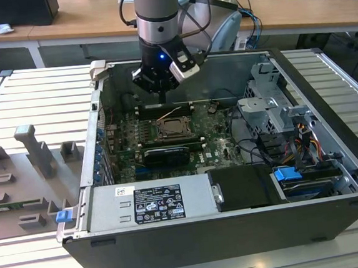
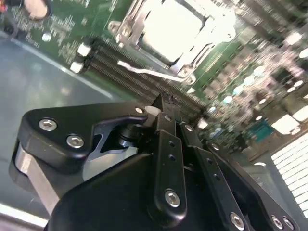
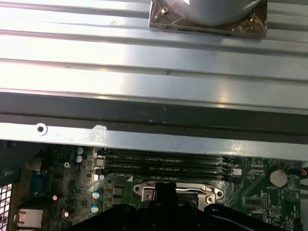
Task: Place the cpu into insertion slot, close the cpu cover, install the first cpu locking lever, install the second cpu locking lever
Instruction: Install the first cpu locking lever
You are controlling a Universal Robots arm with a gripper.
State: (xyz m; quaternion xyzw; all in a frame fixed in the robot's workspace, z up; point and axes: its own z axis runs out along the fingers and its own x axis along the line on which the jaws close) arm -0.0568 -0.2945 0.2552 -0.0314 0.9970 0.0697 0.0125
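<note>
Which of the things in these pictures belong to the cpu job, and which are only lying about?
For the job: cpu, insertion slot, cpu cover, gripper.
Only lying about: memory slots, power supply, blue clip, grey fixtures.

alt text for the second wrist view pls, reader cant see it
A black gripper, fingers together and holding nothing, hangs over a green motherboard beside the long black memory slots. Beyond them the cpu sits in the insertion slot, with the cpu cover framing it.
</note>
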